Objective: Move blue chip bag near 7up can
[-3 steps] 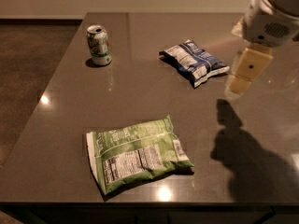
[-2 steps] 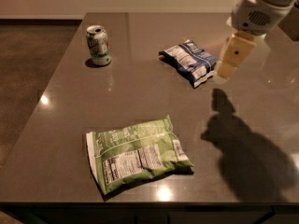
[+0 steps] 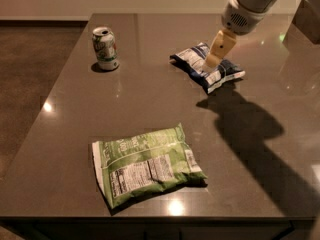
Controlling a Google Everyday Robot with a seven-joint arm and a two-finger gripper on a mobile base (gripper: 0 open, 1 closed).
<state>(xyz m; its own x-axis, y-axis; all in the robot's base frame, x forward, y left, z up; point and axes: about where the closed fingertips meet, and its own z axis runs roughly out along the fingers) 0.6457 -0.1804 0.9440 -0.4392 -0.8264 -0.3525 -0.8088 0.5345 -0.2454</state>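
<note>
Blue chip bag (image 3: 223,73), a small crinkled dark navy packet with white label patches, lies flat toward the far right corner of the bench, with the robot's gripper (image 3: 214,59) over it.

The cream-coloured gripper comes down from the far right edge over the blue chip bag's middle. How wide it stands, or whether it holds the bag, cannot be told. The 7up can (image 3: 104,48), small green and white aluminium with a silver top, stands upright near the far left corner, well apart from the bag. A larger light green chip bag (image 3: 147,166) lies flat near the front edge of the glossy dark grey-brown bench (image 3: 150,104).
</note>
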